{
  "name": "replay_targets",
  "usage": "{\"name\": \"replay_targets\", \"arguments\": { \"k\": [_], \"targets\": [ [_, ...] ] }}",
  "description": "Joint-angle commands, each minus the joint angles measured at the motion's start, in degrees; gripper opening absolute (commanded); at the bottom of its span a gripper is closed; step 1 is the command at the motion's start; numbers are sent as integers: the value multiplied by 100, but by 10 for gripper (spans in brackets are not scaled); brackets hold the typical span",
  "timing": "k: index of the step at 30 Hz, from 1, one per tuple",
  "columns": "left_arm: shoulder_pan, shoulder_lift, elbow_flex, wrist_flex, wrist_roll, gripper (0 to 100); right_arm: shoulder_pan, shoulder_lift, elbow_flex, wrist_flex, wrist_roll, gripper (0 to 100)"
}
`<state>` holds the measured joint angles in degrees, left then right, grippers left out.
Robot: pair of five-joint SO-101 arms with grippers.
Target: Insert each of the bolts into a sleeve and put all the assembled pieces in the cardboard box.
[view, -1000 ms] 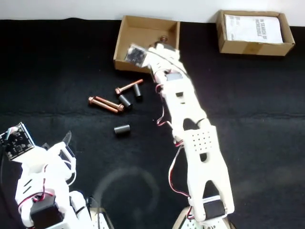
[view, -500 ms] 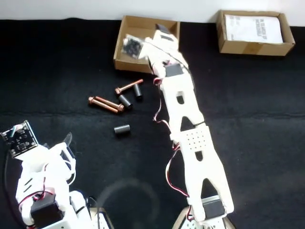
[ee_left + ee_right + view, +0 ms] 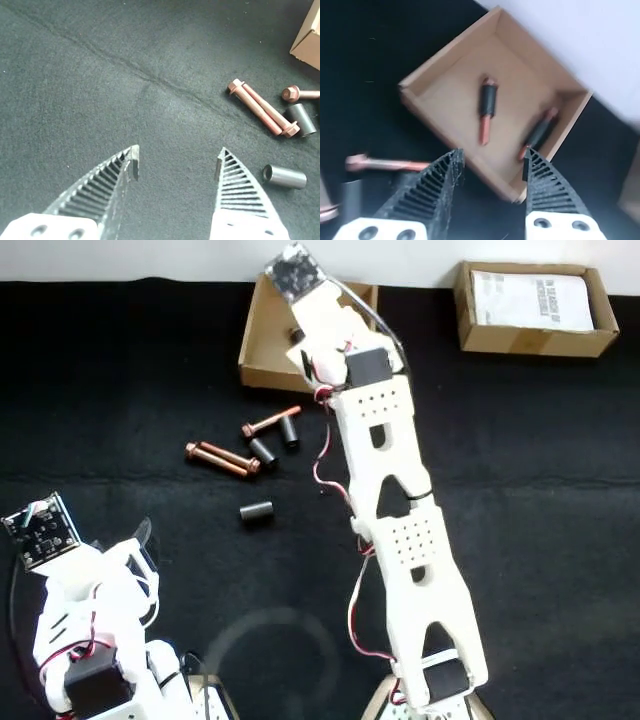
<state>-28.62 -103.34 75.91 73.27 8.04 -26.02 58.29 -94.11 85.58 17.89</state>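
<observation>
Cardboard box (image 3: 262,340) is sitting at the far edge of the black-clothed surface (image 3: 120,360), toward the middle, and is holding two assembled pieces: one (image 3: 487,100) is lying mid-floor, the other (image 3: 540,131) along a side wall. Right pincer (image 3: 492,155) is hanging over the box, jaws wide, nothing between them. Left pincer (image 3: 178,160) is hovering low at the near left corner, also wide and empty. I am judging the drop-off over and the next fetch due. To do it well, the right arm should be rising clear of the box's near wall before swinging out, then going for the single bolt (image 3: 270,423), which is lying just in front of the box with a sleeve (image 3: 289,430) at its tip. Gripping the shank close to the head is looking wisest, keeping the thread free to enter. The left arm is sitting nearest the lone sleeve (image 3: 256,511) and could be holding it level, bore facing the bolt. The paired bolts (image 3: 222,458) are lying side by side and touching, so grabbing one is likely to roll the other; better taken last. Count on the cloth: three loose bolts, three loose sleeves, the third sleeve (image 3: 262,451) lying at the pair's end nearest the single bolt. Two pieces boxed, three pending. A second box (image 3: 520,340) carrying a printed sheet (image 3: 530,298) is standing at the far right corner.
</observation>
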Motion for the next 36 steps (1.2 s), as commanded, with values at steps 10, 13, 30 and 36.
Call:
{"name": "replay_targets", "arguments": {
  "k": [10, 13, 30, 36],
  "targets": [
    [-4, 1780, -1314, 237, 35, 252, -1235, -1341, -690, 1543, -1415, 170],
    [-4, 2273, -1824, 237, 255, 252, -1552, -1385, -180, 1543, -1424, 170],
    [-4, 4884, -4031, 905, 923, 252, -2229, -2132, 2905, 1552, -1512, 170],
    [-4, 5903, -4945, 1486, 1459, 252, -2343, -2949, 4769, 1543, -668, 170]
  ]
}}
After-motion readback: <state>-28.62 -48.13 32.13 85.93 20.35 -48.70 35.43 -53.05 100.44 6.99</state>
